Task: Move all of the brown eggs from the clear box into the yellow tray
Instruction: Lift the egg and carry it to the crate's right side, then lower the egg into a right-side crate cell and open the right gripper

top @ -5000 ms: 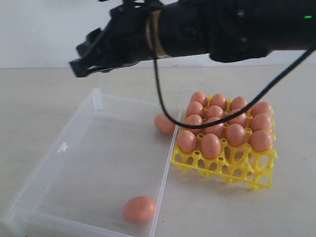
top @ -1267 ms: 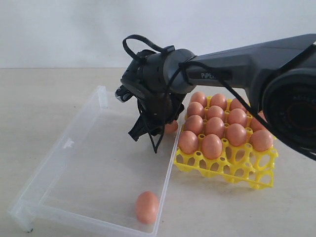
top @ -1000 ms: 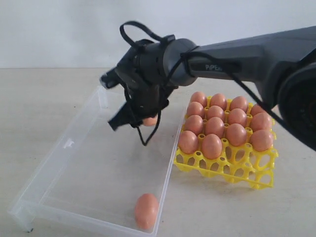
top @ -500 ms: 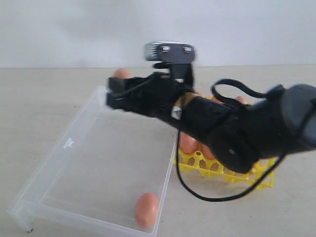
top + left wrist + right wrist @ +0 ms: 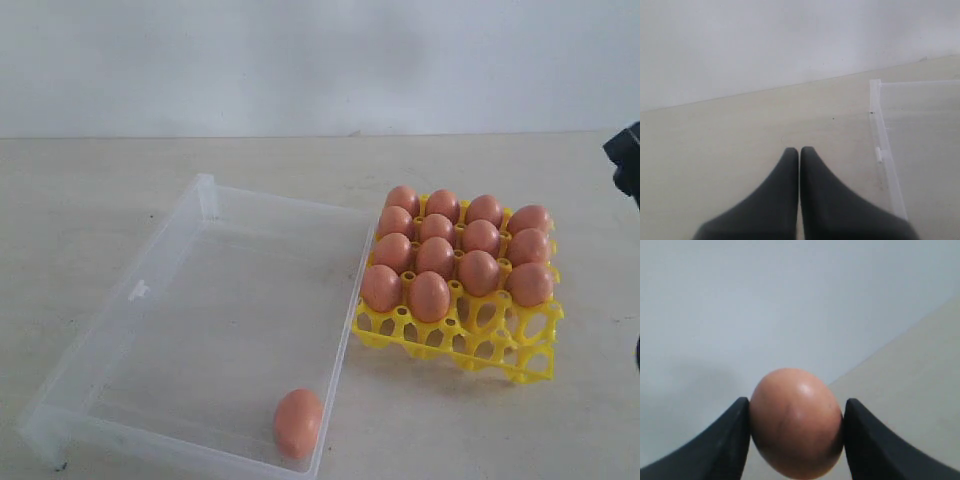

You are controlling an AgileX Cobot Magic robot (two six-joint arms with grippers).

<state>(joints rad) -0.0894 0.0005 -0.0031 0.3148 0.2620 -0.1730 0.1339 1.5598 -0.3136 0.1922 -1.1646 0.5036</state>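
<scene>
Right, nearest to us, a lone brown egg [image 5: 298, 422] lies inside the clear box [image 5: 200, 320], down in its 5 o'clock corner, close against the side wall. The rest of the box floor is bare plastic, and a small clasp tab [image 5: 138, 291] sits on the rim at 9 o'clock. Just beside the box, at its 3 o'clock, the yellow tray [image 5: 500, 345] stands on the counter [image 5: 80, 180]. It is loaded with brown eggs [image 5: 435, 256] seated upright in the cups, and bare yellow lattice shows along the near edge. Further back, at the 3 o'clock edge of the exterior view, a dark robot part [image 5: 625, 165] pokes in, and behind everything is a plain pale wall [image 5: 300, 60].

Now the wrists. The right end effector [image 5: 796, 412] is pinching a held egg [image 5: 796, 425], with dark fingers [image 5: 732, 437] pressed against both of its flanks, up in the air with wall and counter behind. The left end effector [image 5: 799, 152] has its tips pressed together with nothing between them. It hovers over the bare counter, with the box rim [image 5: 885, 145] near it.
</scene>
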